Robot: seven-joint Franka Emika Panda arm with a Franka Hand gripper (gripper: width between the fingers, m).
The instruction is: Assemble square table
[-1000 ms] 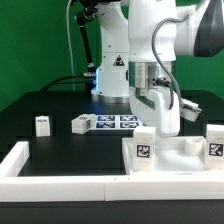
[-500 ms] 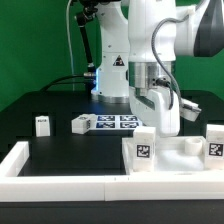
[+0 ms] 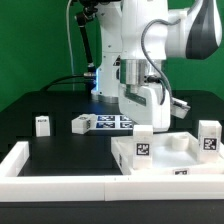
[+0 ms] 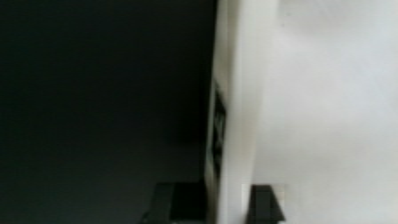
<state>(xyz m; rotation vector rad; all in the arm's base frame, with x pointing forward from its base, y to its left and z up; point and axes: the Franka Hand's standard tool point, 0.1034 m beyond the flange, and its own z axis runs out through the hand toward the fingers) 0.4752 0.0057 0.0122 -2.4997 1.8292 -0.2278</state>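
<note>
We find the tabletop [image 3: 165,158] at the exterior view's right, just behind the front wall bar [image 3: 60,185], two legs [image 3: 143,143] upright at its corners and its far rim pinched in the gripper [image 3: 150,120], so we judge it is being positioned, and next comes letting go and fetching a loose leg [image 3: 42,125].

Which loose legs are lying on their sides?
The short white tagged leg nearest the marker board; the other loose leg lies on its side too, farther toward the exterior view's left.

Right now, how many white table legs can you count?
4: two loose legs on the black surface toward the exterior view's left, two upright legs on the tabletop at its right. The arm may hide others.
</note>
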